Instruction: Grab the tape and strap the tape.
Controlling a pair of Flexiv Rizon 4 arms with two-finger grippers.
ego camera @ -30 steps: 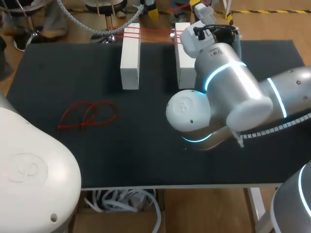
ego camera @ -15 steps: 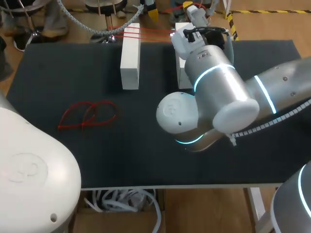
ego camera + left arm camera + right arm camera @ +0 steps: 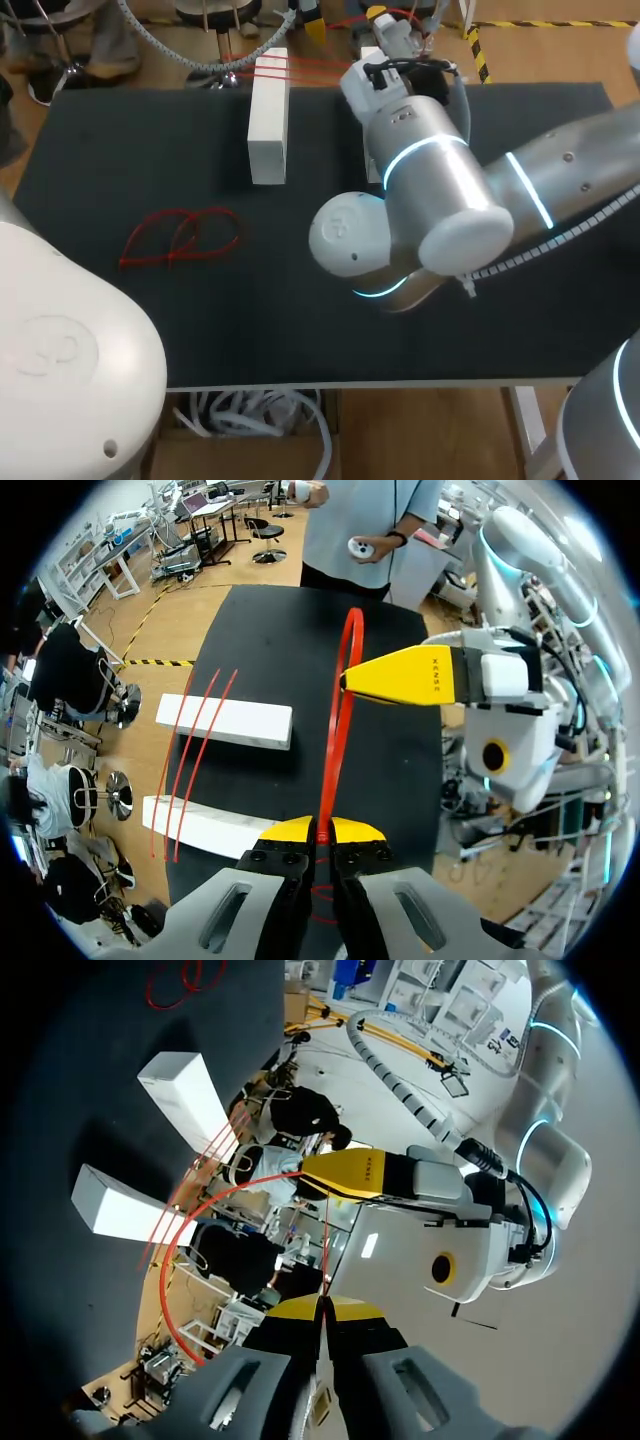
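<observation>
Both claws are pinched tight on the same red strap (image 3: 340,710). The left gripper (image 3: 320,830) has its yellow tips closed together, with the strap coming out between them. The right gripper (image 3: 322,1308) is closed the same way on a thin run of it.

In the head view this sits at the upper middle of the frame, by the far edge of the black table (image 3: 120,150). It is mostly hidden behind the right arm (image 3: 430,190). The red sliver at the top edge there is probably the strap, though I can't be sure.

The trouble I would expect is slipping. The strap looks thin and springy, and each claw holds only a short bite, so a pull that is off line could tug an end free. A twist between the two wrists could buckle the loop sideways. The claws are also very near each other, so closing the loop further risks knocking finger against finger. The white block (image 3: 268,115) and the strung straps (image 3: 305,65) across it are near enough to snag a loop that swings wide.

Seen from the left wrist, the strap runs straight out ahead of the fingers and curls into a tall, narrow loop. Its far end meets the right gripper's yellow finger. Its long axis lies along the line between the two claws. From the right wrist the loop bows out broadly toward the blocks.
</observation>
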